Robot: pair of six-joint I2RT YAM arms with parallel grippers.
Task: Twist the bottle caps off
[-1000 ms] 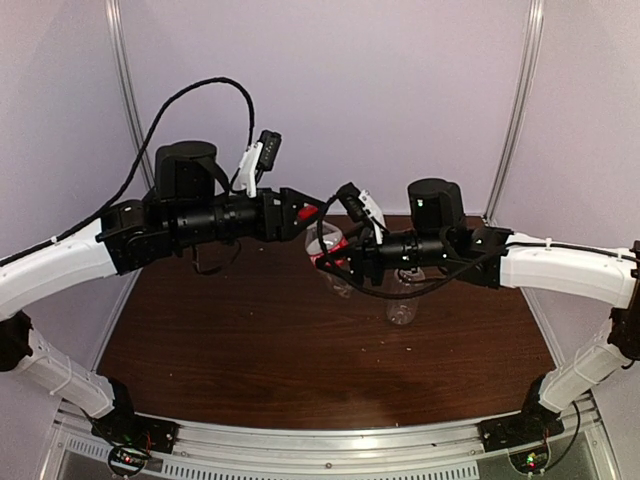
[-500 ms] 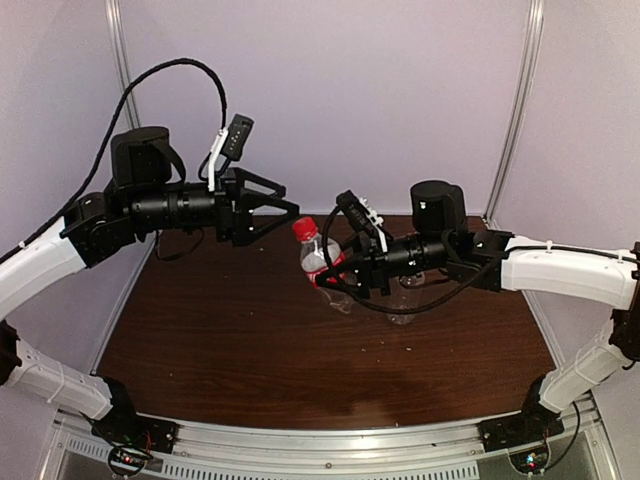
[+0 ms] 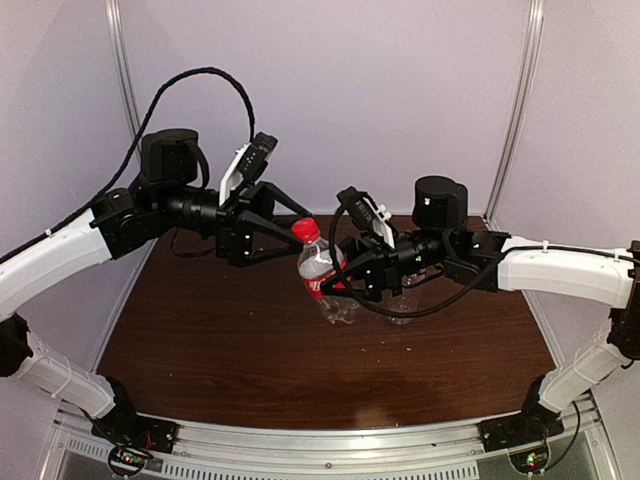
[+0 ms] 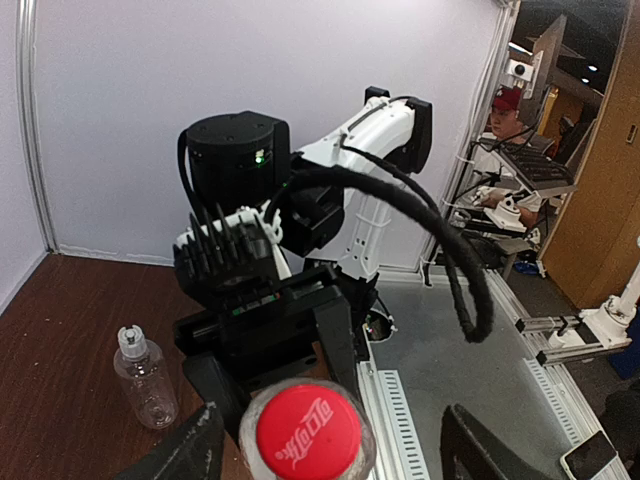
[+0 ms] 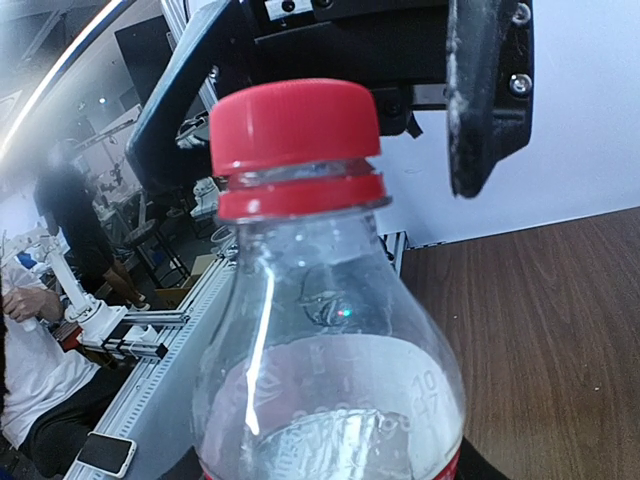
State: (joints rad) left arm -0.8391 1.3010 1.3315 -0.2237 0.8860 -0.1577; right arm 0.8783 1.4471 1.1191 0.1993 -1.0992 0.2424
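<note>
My right gripper (image 3: 338,280) is shut on the red-labelled part of the small clear bottle (image 3: 322,272), which tilts with its top toward the left arm. Its red cap (image 3: 305,229) is on the neck and shows in the upper middle of the right wrist view. My left gripper (image 3: 297,229) is open with one finger on each side of the red cap (image 4: 308,434), not touching it; the left finger (image 4: 190,455) is nearer than the right one (image 4: 470,450). The wider bottle (image 4: 146,378) stands upright on the table with its white cap (image 4: 130,340) on.
The wider bottle (image 3: 402,308) stands just behind my right arm, mostly hidden by it in the top view. The brown table (image 3: 220,340) is walled by white panels at the back and sides. An aluminium rail (image 3: 330,440) runs along the near edge.
The left gripper let go of the red cap, drew back to the left with its jaws open, then returned to straddle the cap. The right gripper kept hold of the bottle, shifting it slightly higher.
</note>
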